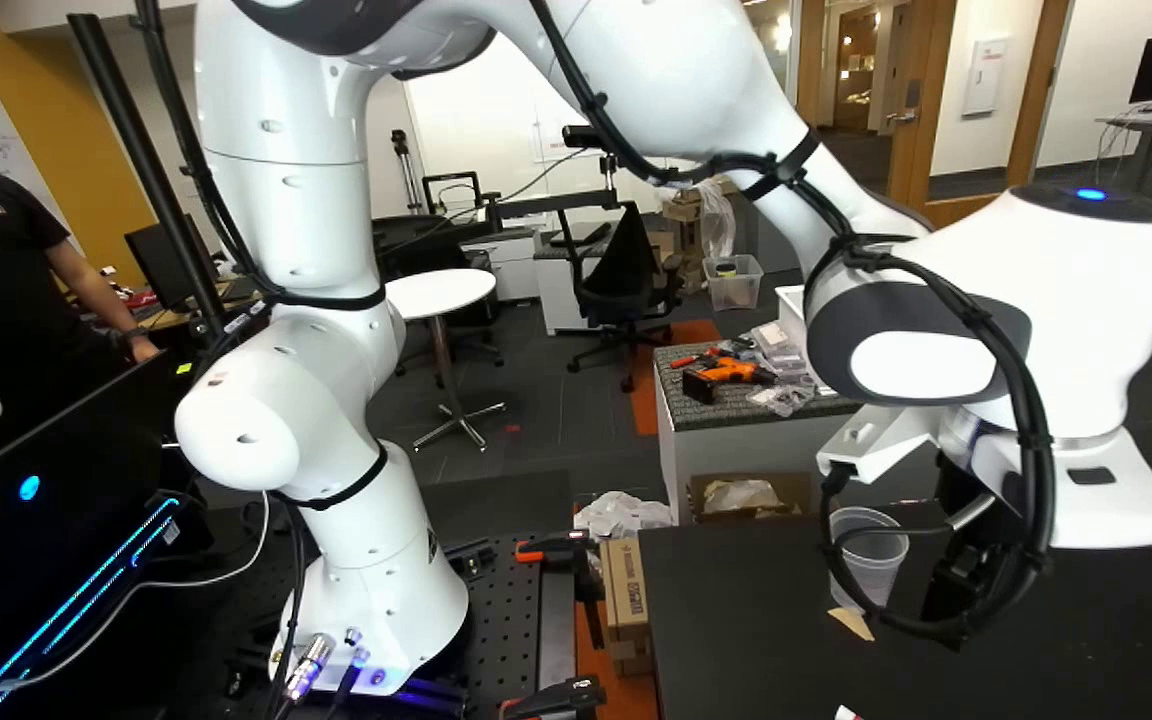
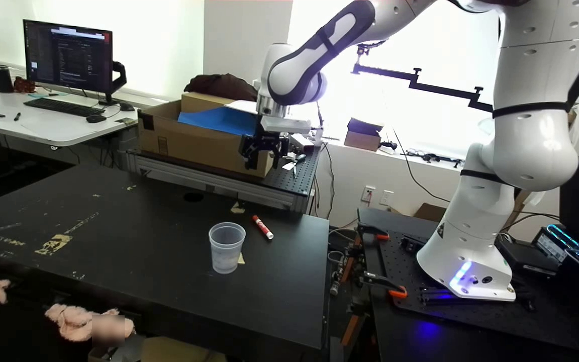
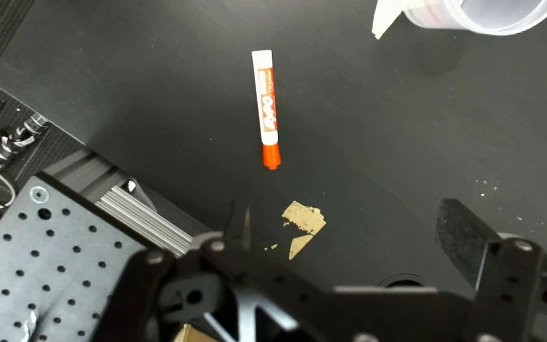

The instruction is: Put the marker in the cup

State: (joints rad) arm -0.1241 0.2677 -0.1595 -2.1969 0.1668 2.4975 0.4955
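Observation:
A red and white marker (image 2: 262,227) lies on the black table (image 2: 159,261), with its red cap pointing away from the cup. In the wrist view the marker (image 3: 267,102) lies above the jaws' level in the picture. In an exterior view only a tip of the marker (image 1: 845,713) shows at the bottom edge. The clear cup (image 2: 226,249) stands upright near the marker; it is cut off in the wrist view (image 3: 473,16) and partly behind a cable in an exterior view (image 1: 866,565). My gripper (image 3: 344,218) is open and empty, high above the table; it also shows in an exterior view (image 2: 264,158).
A cardboard box (image 2: 189,141) with blue sheets stands on a perforated metal bench (image 2: 289,183) beyond the table edge. Yellow tape scraps (image 3: 304,218) stick to the table. Orange clamps (image 2: 385,284) are on the robot's base plate. A gap separates the table from the base.

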